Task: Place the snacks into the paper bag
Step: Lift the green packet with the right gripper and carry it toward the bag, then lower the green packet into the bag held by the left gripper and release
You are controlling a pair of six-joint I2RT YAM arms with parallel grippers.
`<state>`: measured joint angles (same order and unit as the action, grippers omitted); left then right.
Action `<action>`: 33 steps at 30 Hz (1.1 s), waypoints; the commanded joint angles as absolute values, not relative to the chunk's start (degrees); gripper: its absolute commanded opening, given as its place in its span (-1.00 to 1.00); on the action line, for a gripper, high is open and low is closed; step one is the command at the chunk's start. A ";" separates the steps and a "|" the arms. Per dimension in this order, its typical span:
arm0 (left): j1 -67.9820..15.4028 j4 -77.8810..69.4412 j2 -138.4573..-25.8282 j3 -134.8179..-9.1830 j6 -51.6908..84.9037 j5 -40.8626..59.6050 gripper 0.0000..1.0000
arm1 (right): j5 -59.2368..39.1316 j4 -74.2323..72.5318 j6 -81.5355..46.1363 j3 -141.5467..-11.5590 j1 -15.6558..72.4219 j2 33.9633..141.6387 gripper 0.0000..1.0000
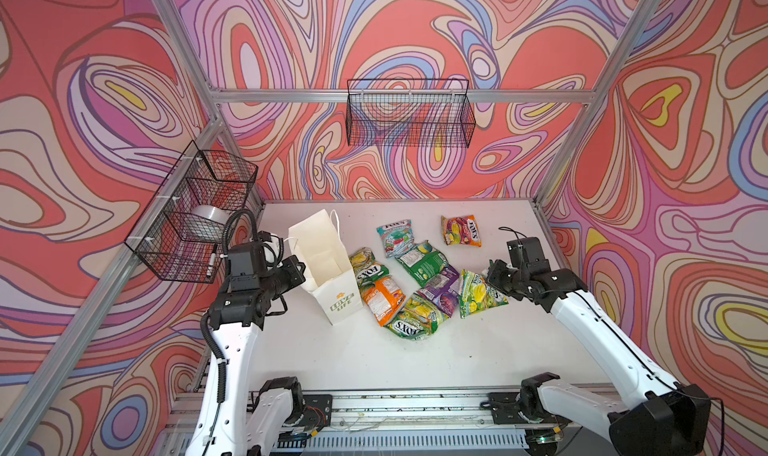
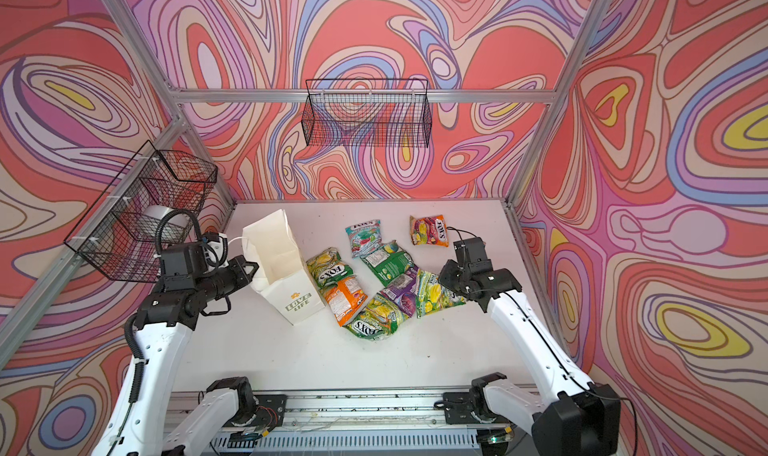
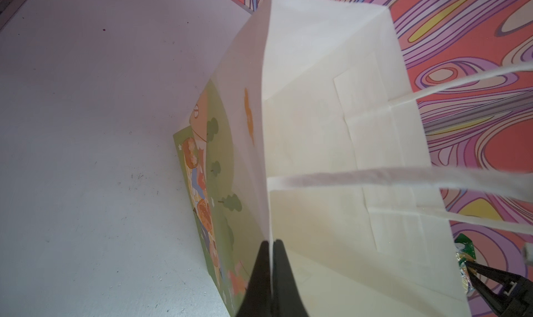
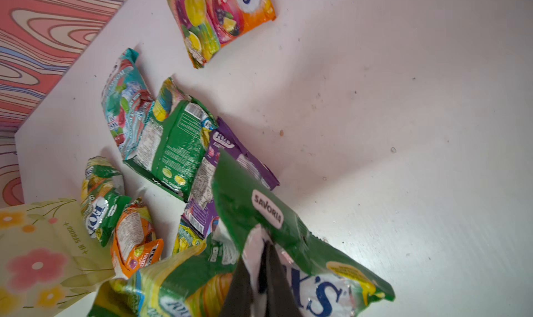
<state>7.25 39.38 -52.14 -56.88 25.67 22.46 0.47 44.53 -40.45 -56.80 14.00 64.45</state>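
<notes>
at the pile's 3 o'clock edge, the right gripper (image 4: 266, 244) is closed on a green packet (image 4: 239, 185), pinching only the crinkled foil near one end. that thin hold is the main risk, i judge: glossy film could slide out on the lift, or the packet could swing and drag the purple packet (image 4: 227, 139) just beside it.

in a top view the other snacks (image 1: 422, 263) lie loose on the worktop (image 1: 374, 362), and the bag's inside looks empty. the bag (image 1: 338, 304) stands at the pile's 9 o'clock, mouth open.

the left gripper (image 3: 272, 244) is clamped on the bag's rim, one jaw inside and one outside. a tug could tip or crease the light paper, and the cord handle (image 3: 375, 177) crossing the mouth might snag a dropped packet.

both arms reach low and forward. the left wrist is turned toward 3 o'clock at the bag. the right forearm stretches toward 11 o'clock, its wrist bent down and toward 9 o'clock over the packet.
</notes>
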 commanded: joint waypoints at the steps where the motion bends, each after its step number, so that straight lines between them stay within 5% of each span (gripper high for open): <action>1: 7.65 38.36 -50.94 -56.07 24.86 23.65 -1.00 | 1.65 43.08 -37.54 -62.31 15.79 65.27 -1.00; 33: 7.29 36.97 -47.31 -54.76 26.55 30.35 -1.00 | 3.36 39.72 -30.98 -129.36 43.29 101.15 -1.00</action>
<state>7.22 39.07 -47.70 -55.64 25.71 28.60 4.49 41.89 -31.77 -123.20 41.58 99.20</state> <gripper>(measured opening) 0.048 0.075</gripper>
